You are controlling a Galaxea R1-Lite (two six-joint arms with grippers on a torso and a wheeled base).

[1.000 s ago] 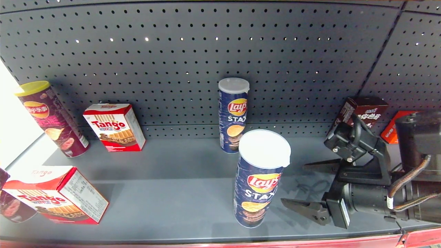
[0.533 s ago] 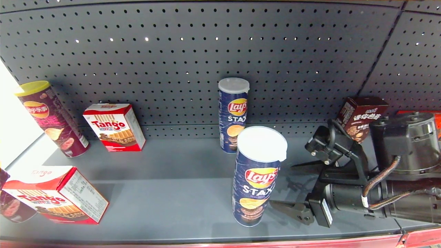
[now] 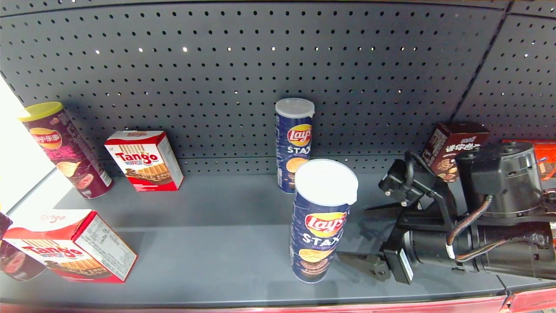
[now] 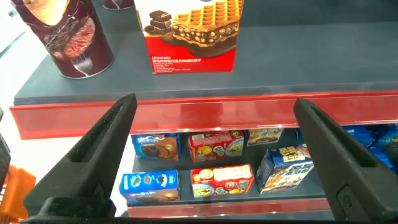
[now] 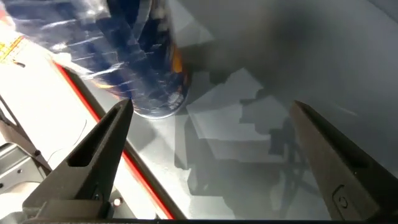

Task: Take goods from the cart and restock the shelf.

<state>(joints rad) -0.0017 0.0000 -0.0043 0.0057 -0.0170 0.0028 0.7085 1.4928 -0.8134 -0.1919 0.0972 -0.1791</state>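
A blue chips can (image 3: 321, 221) with a white lid stands near the front of the grey shelf (image 3: 217, 243); a second one (image 3: 294, 143) stands behind it by the pegboard. My right gripper (image 3: 356, 234) is open just to the right of the front can, low over the shelf, with its nearer fingertip (image 3: 343, 257) at the can's base. In the right wrist view the can (image 5: 143, 56) sits beyond and to one side of the open right gripper (image 5: 208, 112). My left gripper (image 4: 216, 104) is open and holds nothing, in front of the shelf's red edge (image 4: 205, 115).
Two red-and-white waffle boxes (image 3: 145, 161) (image 3: 69, 245) and a dark red can with a yellow lid (image 3: 65, 150) stand at the left. A brown box (image 3: 454, 145) and an orange box (image 3: 545, 156) are behind my right arm. Packets (image 4: 211, 168) fill a lower shelf.
My right gripper has moved left, still open, toward the front can. The front can has shifted slightly left along the shelf. Everything else stands as before.
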